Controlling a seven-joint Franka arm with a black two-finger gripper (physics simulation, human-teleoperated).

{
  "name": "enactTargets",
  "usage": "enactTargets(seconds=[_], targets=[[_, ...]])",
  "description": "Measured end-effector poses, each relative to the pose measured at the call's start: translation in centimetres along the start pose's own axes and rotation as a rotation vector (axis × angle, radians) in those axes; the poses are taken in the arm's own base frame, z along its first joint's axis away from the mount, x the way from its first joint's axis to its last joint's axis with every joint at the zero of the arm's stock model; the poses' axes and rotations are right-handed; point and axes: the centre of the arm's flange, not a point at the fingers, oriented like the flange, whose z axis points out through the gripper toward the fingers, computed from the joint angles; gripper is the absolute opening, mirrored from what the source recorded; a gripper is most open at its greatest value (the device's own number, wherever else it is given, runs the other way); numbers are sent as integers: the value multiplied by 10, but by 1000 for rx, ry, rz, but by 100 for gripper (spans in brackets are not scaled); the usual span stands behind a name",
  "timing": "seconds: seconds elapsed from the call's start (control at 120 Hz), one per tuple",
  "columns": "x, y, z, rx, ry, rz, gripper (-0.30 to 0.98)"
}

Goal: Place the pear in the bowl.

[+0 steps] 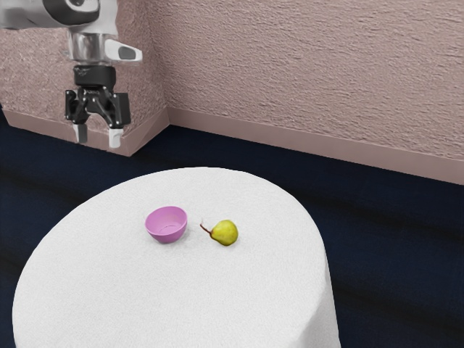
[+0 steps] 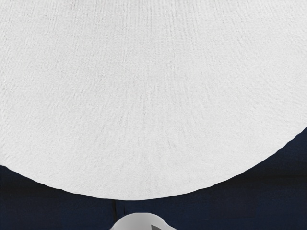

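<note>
Your claw (image 1: 98,136) hangs wide open and empty, because the pear (image 1: 226,233) beside the bowl (image 1: 167,235) awaits your grasp

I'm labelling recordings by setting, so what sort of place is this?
Likely a plain simulated room: a round table under a white cloth, dark blue flooring, and textured pinkish walls with a baseboard.

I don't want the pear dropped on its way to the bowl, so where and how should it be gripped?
Probably from above, the gripper closing across the round body of the pear, not its thin stem, which points toward the bowl and leaves both flanks free.
</note>
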Motion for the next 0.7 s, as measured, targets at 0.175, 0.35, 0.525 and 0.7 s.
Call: enactTargets(seconds=[0.175,0.35,0.525,0.7], targets=[[42,-2,-9,34,223,-7,67],[100,22,26,17,234,-87,67],[161,54,97,-27,176,-261,67],[201,109,150,-33,181,-474,67]])
